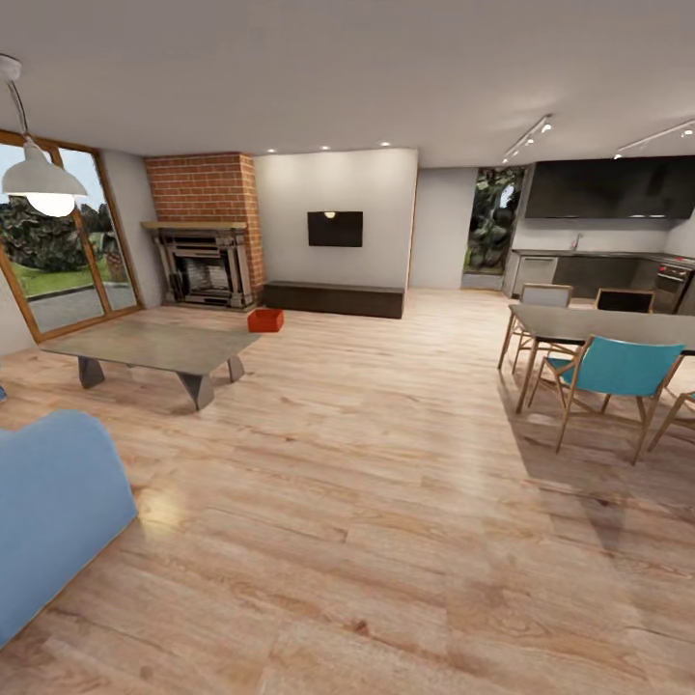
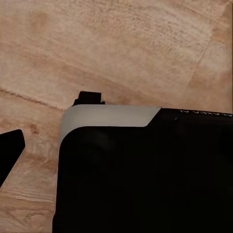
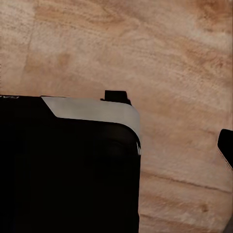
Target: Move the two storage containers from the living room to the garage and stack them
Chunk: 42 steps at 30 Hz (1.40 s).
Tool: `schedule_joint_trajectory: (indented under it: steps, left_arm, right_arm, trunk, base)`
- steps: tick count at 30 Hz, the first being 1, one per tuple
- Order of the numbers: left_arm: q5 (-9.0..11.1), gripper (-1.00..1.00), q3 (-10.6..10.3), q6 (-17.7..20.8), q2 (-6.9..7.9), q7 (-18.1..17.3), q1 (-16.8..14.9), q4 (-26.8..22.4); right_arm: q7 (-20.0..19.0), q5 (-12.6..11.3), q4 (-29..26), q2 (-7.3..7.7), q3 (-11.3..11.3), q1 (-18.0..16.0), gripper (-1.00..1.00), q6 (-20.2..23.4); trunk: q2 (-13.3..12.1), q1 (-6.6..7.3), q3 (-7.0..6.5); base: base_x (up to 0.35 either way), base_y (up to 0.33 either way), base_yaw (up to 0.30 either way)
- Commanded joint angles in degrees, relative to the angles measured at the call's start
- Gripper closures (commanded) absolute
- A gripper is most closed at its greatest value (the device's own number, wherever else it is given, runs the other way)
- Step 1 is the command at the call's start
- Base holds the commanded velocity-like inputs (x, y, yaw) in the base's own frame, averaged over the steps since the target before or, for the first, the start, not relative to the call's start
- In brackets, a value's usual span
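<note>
Judging by the scene, the task has barely begun: the robot stands in the living room, far from one orange-red bin point(image 1: 265, 319) sitting on the plank floor point(image 1: 386, 502) at centre left of the frame, between the grey low table point(image 1: 154, 346) and the dark cabinet point(image 1: 334, 299). Fetching, carrying and stacking all remain. The second bin I cannot place. Brick fireplace point(image 1: 205, 230), matte TV point(image 1: 335, 229). Wrist views give dark housing over wood grain; whether either hand is spread or pressed together I cannot tell.

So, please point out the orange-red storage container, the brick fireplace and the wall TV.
storage container point(image 1: 265, 319), head view, its front wall.
brick fireplace point(image 1: 205, 188), head view, the brick chimney face.
wall TV point(image 1: 335, 229), head view, the screen's middle.
</note>
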<state>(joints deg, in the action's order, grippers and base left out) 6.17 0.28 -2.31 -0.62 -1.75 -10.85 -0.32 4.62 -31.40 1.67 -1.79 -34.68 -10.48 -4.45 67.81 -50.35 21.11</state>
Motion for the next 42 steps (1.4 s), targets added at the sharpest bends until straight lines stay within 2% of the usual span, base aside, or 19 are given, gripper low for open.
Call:
schedule_joint_trajectory:
  steps: [1, 42]
  left_arm:
    - [0.6, -1.0, -0.01, -0.19, 0.0, -0.18, -0.03, 0.07]
    - [0.54, -1.0, -0.01, -0.15, -0.04, -0.18, -0.04, 0.06]
  right_arm:
    - [0.02, -0.5, 0.18, -0.05, -0.48, -0.06, -1.0, -0.3]
    - [0.04, -0.5, 0.18, -0.05, -0.49, -0.06, -1.0, -0.15]
  trunk:
    - [0.03, -0.03, 0.06]
    - [0.03, -0.03, 0.06]
  base:
    - [0.322, 0.0, 0.0]
    - [0.322, 0.0, 0.0]
